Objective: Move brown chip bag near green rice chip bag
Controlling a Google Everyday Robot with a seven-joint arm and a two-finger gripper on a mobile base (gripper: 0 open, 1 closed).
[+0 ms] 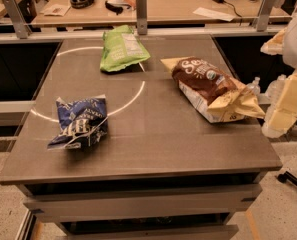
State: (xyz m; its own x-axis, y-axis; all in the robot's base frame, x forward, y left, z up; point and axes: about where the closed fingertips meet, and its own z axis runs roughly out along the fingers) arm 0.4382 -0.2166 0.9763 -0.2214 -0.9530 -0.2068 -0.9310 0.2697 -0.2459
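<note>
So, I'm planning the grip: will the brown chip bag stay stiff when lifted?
Probably floppy: the brown chip bag looks crumpled, its near end creased. Likely light for its size, since it looks puffed. The gripper hangs right of the table.

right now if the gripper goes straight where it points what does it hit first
Probably the brown chip bag: the gripper, just right of the table, seems aimed leftward at it, though depth is unclear.
</note>
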